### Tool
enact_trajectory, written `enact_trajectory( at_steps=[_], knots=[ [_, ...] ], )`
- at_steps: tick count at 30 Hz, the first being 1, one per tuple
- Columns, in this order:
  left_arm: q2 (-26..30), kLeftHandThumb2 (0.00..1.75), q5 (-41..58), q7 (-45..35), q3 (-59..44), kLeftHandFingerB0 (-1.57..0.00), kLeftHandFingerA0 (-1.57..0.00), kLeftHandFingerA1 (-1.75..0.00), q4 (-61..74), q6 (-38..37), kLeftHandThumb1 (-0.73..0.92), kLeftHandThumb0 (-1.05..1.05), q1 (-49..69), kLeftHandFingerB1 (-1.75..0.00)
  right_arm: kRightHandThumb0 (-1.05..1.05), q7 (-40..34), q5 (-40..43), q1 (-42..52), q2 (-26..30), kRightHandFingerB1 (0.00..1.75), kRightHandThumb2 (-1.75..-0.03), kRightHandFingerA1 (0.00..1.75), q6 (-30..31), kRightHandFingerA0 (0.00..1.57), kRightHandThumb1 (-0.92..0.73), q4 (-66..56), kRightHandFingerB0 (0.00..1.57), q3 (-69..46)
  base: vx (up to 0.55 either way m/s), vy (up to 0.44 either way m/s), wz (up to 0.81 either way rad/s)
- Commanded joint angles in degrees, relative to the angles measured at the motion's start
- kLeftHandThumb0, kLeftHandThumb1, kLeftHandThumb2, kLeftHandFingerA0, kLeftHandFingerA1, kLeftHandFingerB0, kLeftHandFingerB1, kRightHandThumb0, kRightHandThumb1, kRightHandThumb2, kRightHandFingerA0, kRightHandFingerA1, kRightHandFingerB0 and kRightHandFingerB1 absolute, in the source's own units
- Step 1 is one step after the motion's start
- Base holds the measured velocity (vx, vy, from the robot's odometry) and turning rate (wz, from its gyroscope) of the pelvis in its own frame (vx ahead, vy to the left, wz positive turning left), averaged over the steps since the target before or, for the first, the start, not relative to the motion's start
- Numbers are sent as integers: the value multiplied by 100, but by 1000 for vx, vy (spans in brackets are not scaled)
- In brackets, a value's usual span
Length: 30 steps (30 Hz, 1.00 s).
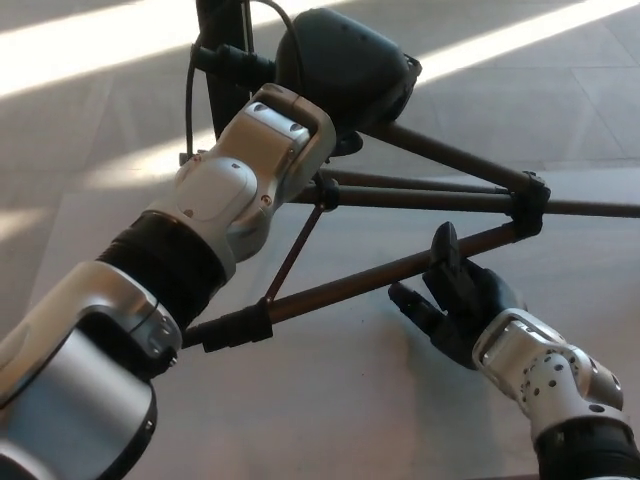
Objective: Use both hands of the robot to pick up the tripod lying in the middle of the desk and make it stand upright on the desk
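The left arm (150,300) fills the left half of the head view, its silver and black forearm rising from the lower left corner toward the top centre, where the white wrist housing ends at the black left hand. The left hand's fingers are hidden behind its dark back, so whether they are clamped on anything cannot be told. The right hand (460,300) comes in from the lower right corner, palm turned up and toward the tripod, with its thumb and two thick fingers spread apart and holding nothing; one fingertip (443,238) stands up just beside the nearest tripod leg, at or very near touching it, though contact cannot be confirmed. The tripod is in the middle of the view above the grey desk (330,420), tilted rather than upright: its three thin legs fan out from beneath the bulky dark left hand at the top centre toward the right and lower left. One leg runs nearly level to the right edge past a black clamp collar (528,200), while the nearest leg slopes down from that collar to a black foot (235,328) beside the left forearm. A thin brace rod (295,250) links this leg to the central hub.
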State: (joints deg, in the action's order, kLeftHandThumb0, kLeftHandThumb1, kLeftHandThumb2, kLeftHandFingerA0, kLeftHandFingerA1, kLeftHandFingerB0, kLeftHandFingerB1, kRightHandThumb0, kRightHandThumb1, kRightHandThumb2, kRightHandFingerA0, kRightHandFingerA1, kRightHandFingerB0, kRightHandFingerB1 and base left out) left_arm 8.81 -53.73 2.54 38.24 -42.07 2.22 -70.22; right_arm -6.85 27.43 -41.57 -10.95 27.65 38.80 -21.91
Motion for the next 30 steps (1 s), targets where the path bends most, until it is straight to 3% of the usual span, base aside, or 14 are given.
enact_trajectory(
  at_steps=[1, 2, 5, 6, 8, 9, 12, 13, 20, 21, 22, 24, 26, 30],
  knots=[
    [-36, 70, 2, 36, -129, -81, -89, -169, 27, 132, 64, -27, -84, -111, -61, -63, 67, -276, 112, 28, -59, 65, -350, 49, -63, 217, 3, -171, 0, 0, 0],
    [-26, 65, 24, 15, -167, -78, -89, -167, 70, 137, 65, -26, -76, -105, -63, -23, 57, -385, 126, 25, -87, 69, -431, 48, -51, 342, 3, -192, 0, 0, 0],
    [-23, 64, 46, -44, -241, -79, -88, -166, 168, 200, 63, -26, -34, -98, -63, -1, -61, -575, 161, 28, -89, 68, -547, 52, -54, 580, 4, -143, 0, 0, 0],
    [-61, 64, 45, 32, -266, -81, -90, -168, 147, 232, 64, -25, -29, -103, -57, -7, -38, -669, 189, 23, -62, 62, -586, 58, -67, 679, 9, -184, 0, 0, 0],
    [-87, 65, 75, 21, -324, -79, -90, -168, 170, 260, 64, -25, 9, -99, -62, 22, -5, -729, 169, 43, -87, 69, -723, 54, -55, 773, 6, -231, 0, 0, 0],
    [-83, 64, 57, 103, -321, -79, -90, -168, 157, 221, 63, -25, 31, -99, -55, -5, 5, -771, 143, 33, -61, 66, -822, 54, -68, 817, 16, -262, 0, 0, 0],
    [-133, 66, 69, 167, -377, -76, -87, -171, 187, 259, 65, -27, 110, -112, -48, -143, 92, -945, 35, 44, -62, 69, -1098, 45, -76, 936, 29, -441, 0, 0, 0],
    [-144, 67, 51, 151, -370, -76, -87, -173, 190, 280, 66, -27, 126, -116, -47, -231, -9, -1012, 44, 53, -63, 101, -1144, 59, -78, 987, 39, -397, 0, 0, 0],
    [-275, 68, 50, 183, -405, -78, -86, -168, 154, 388, 67, -27, 200, -122, -37, -455, -160, -1353, 165, 48, -64, 128, -1305, 86, -82, 1322, 31, -355, 0, 0, 0],
    [-356, 73, 32, 190, -389, -79, -86, -146, 223, 475, 67, -27, 266, -103, -48, -614, -34, -1449, 205, 60, -67, 80, -1213, 57, -90, 1299, 41, -491, 0, 0, 0],
    [-374, 72, 26, 238, -399, -79, -87, -146, 262, 513, 66, -26, 322, -101, -53, -630, 57, -1536, 221, 57, -70, 67, -1164, 52, -92, 1359, 38, -583, 0, 0, 0],
    [-394, 69, 9, 325, -416, -79, -86, -145, 303, 587, 63, -25, 394, -102, -54, -465, 48, -1572, 239, 59, -70, 66, -1203, 55, -92, 1393, 44, -594, 0, 0, 0],
    [-404, 70, 16, 390, -447, -75, -83, -172, 341, 677, 59, -21, 522, -133, -56, -324, 255, -1687, 195, 60, -69, 76, -1390, 43, -92, 1520, 36, -809, 0, 0, 0],
    [-404, 65, 100, 106, -532, -76, -84, -170, 431, 791, 61, -27, 611, -130, -57, -246, 317, -1871, 244, 56, -71, 83, -1318, 56, -92, 1734, 46, -983, 0, 0, 0]
  ],
)
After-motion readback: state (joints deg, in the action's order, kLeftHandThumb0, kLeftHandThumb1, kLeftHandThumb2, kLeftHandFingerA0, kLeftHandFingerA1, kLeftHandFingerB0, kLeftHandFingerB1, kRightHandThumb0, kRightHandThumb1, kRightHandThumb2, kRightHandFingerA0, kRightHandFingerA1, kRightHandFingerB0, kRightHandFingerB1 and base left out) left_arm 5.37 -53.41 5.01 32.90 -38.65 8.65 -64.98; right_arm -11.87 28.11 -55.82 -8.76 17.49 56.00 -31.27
